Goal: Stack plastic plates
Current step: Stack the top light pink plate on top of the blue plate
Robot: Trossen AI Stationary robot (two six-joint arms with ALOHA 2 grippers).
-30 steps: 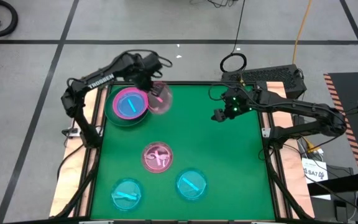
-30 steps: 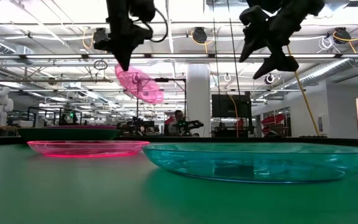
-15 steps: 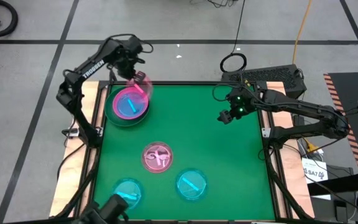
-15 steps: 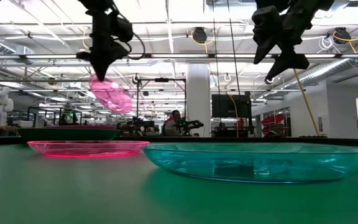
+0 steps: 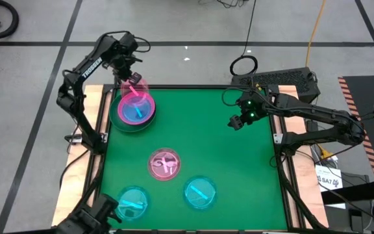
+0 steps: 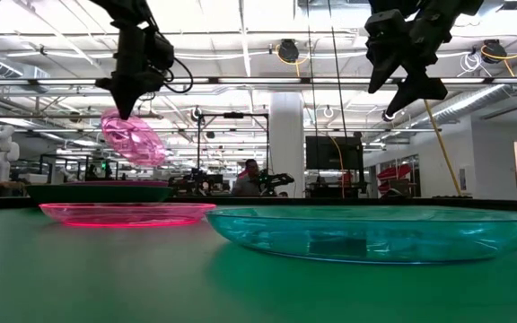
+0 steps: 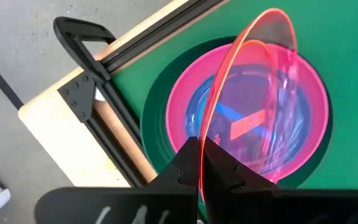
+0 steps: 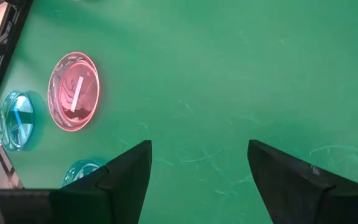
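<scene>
My left gripper [image 5: 130, 80] is shut on a translucent pink plate [image 5: 138, 92], held above the far part of a stack [image 5: 130, 114] at the table's far left. The stack has a dark green plate at the bottom, a magenta plate on it and a cyan one on top. In the low view the held plate [image 6: 133, 139] hangs tilted below that gripper [image 6: 122, 97]. My right gripper [image 5: 236, 121] is open and empty, up in the air at the far right; its fingers stand apart in the right wrist view [image 8: 197, 168]. My left gripper pinches the pink plate's rim [image 7: 205, 138] between its two shut fingers. The fingers come from above, pointing down. The plate hangs below them, steeply tilted, almost on edge, clear of the stack [image 7: 179, 93] beneath.
Another translucent pink plate [image 5: 165, 164] lies flat at the table's middle, with two cyan plates [image 5: 133, 201] [image 5: 200, 193] near the front edge. A dark shape [image 5: 95, 216] shows at the near left corner. Black frame rails [image 5: 100, 130] run along the table's sides.
My left gripper has carried the pink plate toward the table's left edge, from beside the stack's right side to above its far part. The plate has stayed clear of the stack and has sunk a little.
</scene>
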